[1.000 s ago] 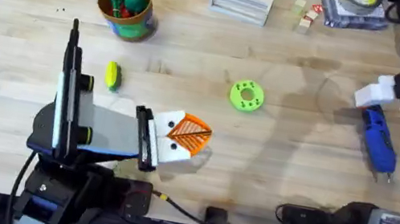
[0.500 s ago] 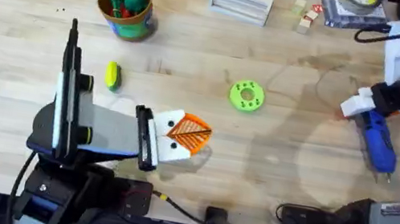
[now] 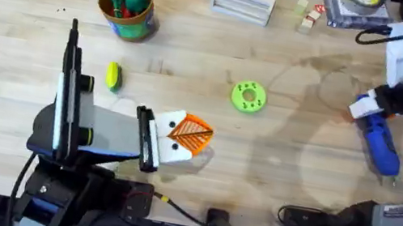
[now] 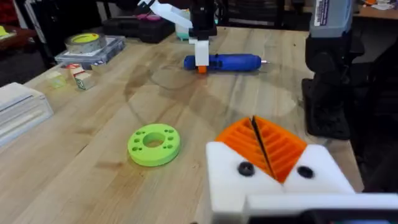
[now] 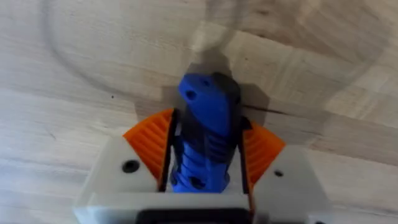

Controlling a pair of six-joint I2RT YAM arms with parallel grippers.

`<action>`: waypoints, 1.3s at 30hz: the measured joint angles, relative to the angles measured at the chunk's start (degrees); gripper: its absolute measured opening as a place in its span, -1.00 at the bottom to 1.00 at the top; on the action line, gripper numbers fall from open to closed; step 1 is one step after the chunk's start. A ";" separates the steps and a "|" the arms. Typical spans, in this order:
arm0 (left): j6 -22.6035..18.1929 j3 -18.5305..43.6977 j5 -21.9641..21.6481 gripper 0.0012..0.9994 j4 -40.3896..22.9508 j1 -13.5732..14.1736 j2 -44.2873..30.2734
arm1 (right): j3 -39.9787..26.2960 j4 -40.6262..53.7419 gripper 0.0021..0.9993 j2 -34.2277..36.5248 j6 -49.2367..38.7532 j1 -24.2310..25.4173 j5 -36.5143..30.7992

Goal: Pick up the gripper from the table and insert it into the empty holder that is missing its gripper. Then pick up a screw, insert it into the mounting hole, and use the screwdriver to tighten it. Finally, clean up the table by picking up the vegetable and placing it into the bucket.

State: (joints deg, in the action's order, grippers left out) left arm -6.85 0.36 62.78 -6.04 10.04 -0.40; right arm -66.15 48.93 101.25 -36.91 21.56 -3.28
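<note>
Right pincer [image 5: 205,168] clenching the screwdriver [image 3: 379,143] at its butt end on the counter [image 3: 280,184]; lifting there is risking tip droop, twist.

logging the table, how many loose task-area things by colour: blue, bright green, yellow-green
blue: 1, the screwdriver, with the right gripper jaws on either side of it
bright green: 1, the disc with holes
yellow-green: 1, the vegetable
total: 3
</note>
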 joint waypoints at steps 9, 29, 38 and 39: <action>0.00 0.00 0.00 -1.00 0.00 0.00 -0.01 | 0.00 -0.22 -0.13 0.00 -0.07 0.00 -0.32; 0.00 0.00 -0.02 -1.00 0.00 0.00 -0.02 | 0.02 0.19 -0.83 0.00 -0.44 0.04 -0.34; 0.00 0.00 -0.02 -1.00 0.00 0.00 0.00 | -0.48 0.47 -0.85 -7.06 1.89 -0.02 -0.06; -0.02 0.00 -0.02 -1.00 0.00 0.00 0.00 | -0.68 0.43 -0.85 -8.23 2.13 -0.09 -0.05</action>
State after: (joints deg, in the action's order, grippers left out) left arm -6.87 0.36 62.76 -6.04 10.04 -0.41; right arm -66.83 49.36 93.02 -34.77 21.47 -3.33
